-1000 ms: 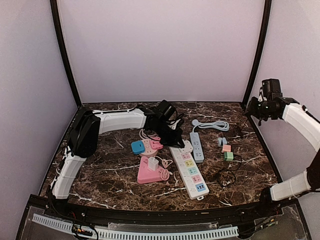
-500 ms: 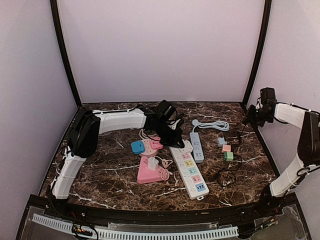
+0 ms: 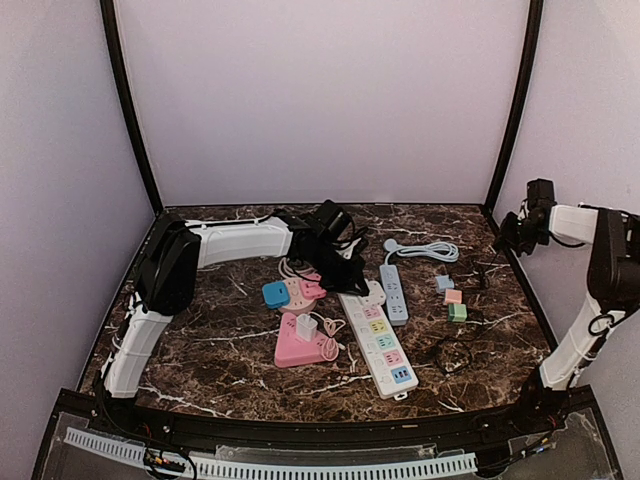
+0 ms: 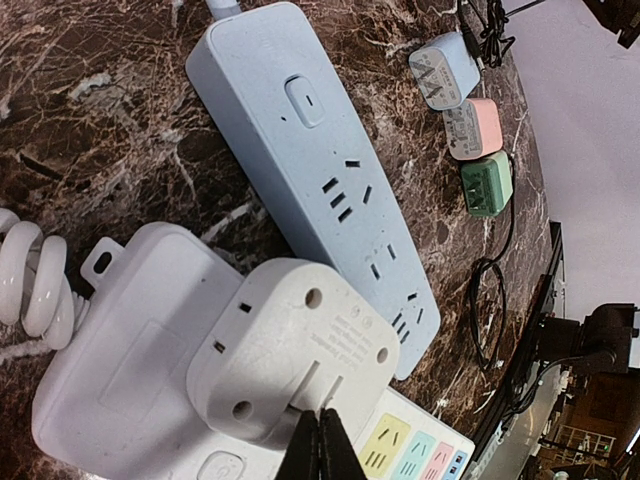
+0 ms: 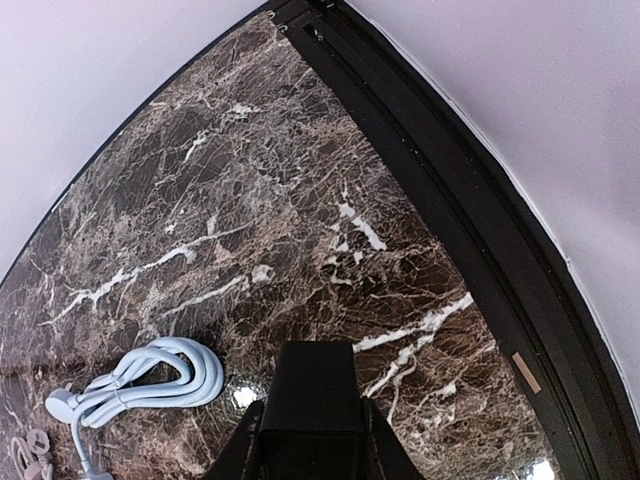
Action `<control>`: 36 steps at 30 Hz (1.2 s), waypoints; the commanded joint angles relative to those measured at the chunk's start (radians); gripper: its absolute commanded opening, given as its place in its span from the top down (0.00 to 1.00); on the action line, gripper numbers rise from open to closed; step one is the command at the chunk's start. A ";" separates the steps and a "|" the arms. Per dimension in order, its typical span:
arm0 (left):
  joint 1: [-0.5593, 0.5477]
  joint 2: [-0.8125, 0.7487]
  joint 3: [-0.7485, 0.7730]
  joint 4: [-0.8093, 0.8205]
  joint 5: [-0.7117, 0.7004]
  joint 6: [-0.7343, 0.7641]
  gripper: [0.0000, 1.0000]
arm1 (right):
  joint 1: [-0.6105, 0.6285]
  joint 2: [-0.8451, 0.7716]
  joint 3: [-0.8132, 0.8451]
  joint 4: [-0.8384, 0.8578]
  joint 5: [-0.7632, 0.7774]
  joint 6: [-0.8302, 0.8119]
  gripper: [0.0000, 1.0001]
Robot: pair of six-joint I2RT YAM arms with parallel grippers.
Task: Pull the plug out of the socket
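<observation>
White plug on the white power strip (image 4: pixel 110 385): my left claw (image 4: pixel 320 430) is pinched shut against it, and the black plug is already off, in my right claw; next I'd put it down and let go.

**White plug on socket strip, black plug already off, in my right claw**

White plug (image 4: pixel 295 350): rounded-square body, matte, small holes and slots on its upper face. It sits at the far end of the long white power strip (image 3: pixel 383 350). The strip lies flat on the marble, mid-table, running near to far, with pastel yellow, green, pink and blue outlets. Seating depth unclear.
</observation>
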 commanded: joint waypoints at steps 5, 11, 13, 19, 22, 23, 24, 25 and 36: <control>-0.015 -0.017 0.003 -0.076 -0.002 0.005 0.98 | -0.015 0.055 0.054 0.037 0.010 -0.023 0.84; -0.015 -0.017 0.003 -0.081 -0.003 0.008 0.98 | -0.053 0.086 0.092 0.033 0.014 -0.030 0.84; -0.015 -0.016 0.002 -0.077 -0.004 0.006 0.97 | -0.055 0.089 0.096 0.044 -0.023 -0.034 0.84; -0.015 -0.009 0.008 -0.068 0.004 -0.004 0.97 | -0.054 0.122 0.077 0.117 -0.173 -0.046 0.82; -0.015 -0.009 0.011 -0.069 0.002 -0.003 0.97 | -0.054 0.164 0.083 0.144 -0.239 -0.041 0.80; -0.015 -0.009 0.011 -0.068 0.002 -0.002 0.97 | -0.054 0.180 0.086 0.156 -0.264 -0.033 0.80; -0.015 -0.008 0.013 -0.069 0.001 -0.002 0.97 | -0.054 0.202 0.091 0.170 -0.287 -0.025 0.80; -0.015 -0.006 0.014 -0.069 0.001 -0.003 0.97 | -0.054 0.220 0.097 0.180 -0.306 -0.016 0.80; -0.015 -0.006 0.030 -0.085 -0.003 -0.002 0.97 | -0.055 0.345 0.166 0.180 -0.320 0.007 0.69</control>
